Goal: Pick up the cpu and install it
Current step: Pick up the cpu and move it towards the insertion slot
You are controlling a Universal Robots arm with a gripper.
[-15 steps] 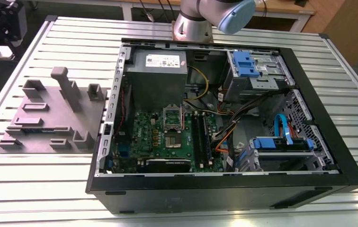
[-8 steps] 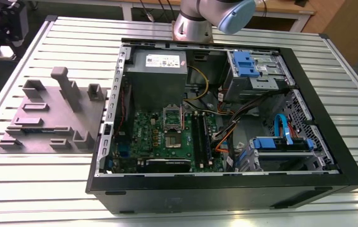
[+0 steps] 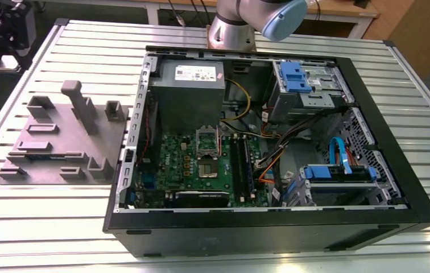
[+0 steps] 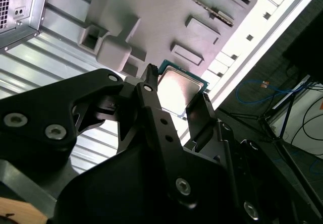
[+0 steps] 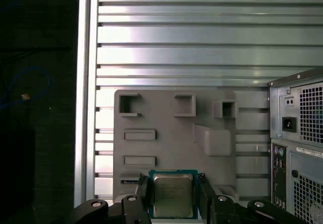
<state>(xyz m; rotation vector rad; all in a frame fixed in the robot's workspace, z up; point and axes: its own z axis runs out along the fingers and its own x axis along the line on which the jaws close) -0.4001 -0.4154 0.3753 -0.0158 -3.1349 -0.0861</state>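
The jaws are closed to a narrow setting on the cpu [image 5: 173, 196]. In both wrist views the gripper [image 5: 173, 183] has one black finger [image 5: 144, 189] against each of two opposite edges of the chip. The cpu [image 4: 181, 88] is held clear of all surfaces, with its shiny metal top facing the cameras and a thin green border visible around it. Beyond the cpu, the first wrist view shows the grey fixture plate [image 5: 171, 128] lying flat on the slatted metal table [image 5: 202, 37], with the rear panel of the computer case [image 5: 298, 148] just beside the plate. In the exterior view the open computer case [image 3: 276, 227] rests on the table [image 3: 40, 222], with the fixture plate [image 3: 63, 142] at the exterior view's left of it. The green motherboard [image 3: 192, 170] lies on the floor of the case, and the arm [image 3: 253, 23] rises at the far side of the case.
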